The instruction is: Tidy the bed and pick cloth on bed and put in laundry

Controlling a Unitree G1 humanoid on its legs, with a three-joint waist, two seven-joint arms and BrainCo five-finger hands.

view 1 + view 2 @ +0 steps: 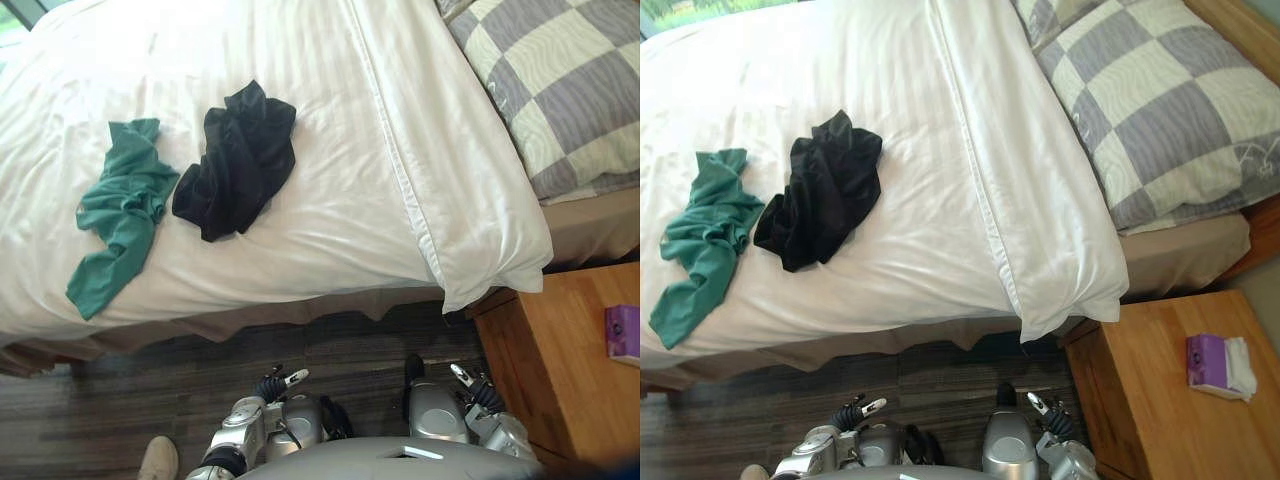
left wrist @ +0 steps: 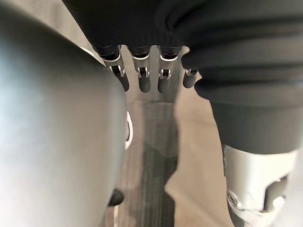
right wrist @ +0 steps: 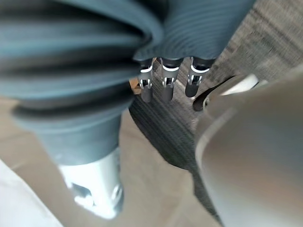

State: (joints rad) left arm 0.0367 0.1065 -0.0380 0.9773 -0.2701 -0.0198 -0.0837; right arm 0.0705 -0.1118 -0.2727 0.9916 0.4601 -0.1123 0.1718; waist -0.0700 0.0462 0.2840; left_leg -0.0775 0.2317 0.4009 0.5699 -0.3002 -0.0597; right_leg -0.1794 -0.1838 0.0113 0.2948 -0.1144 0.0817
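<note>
A crumpled black cloth [image 1: 235, 160] lies on the white duvet [image 1: 360, 120] near the bed's middle. Just to its left a green cloth [image 1: 120, 210] is spread out, its tail reaching toward the bed's near edge. Both my hands hang low beside me, over the floor and well short of the bed. My left hand [image 1: 282, 381] is open, its fingers [image 2: 144, 80] straight and holding nothing. On the other side my right hand [image 1: 468, 381] is also open with its fingers [image 3: 165, 84] relaxed and bare.
A grey and cream checkered pillow [image 1: 560, 90] lies at the bed's right end. A wooden nightstand [image 1: 560, 380] stands right of me with a purple tissue box [image 1: 1208, 360] on it. A person's light shoe [image 1: 158, 460] rests on the dark floor [image 1: 150, 400] at lower left.
</note>
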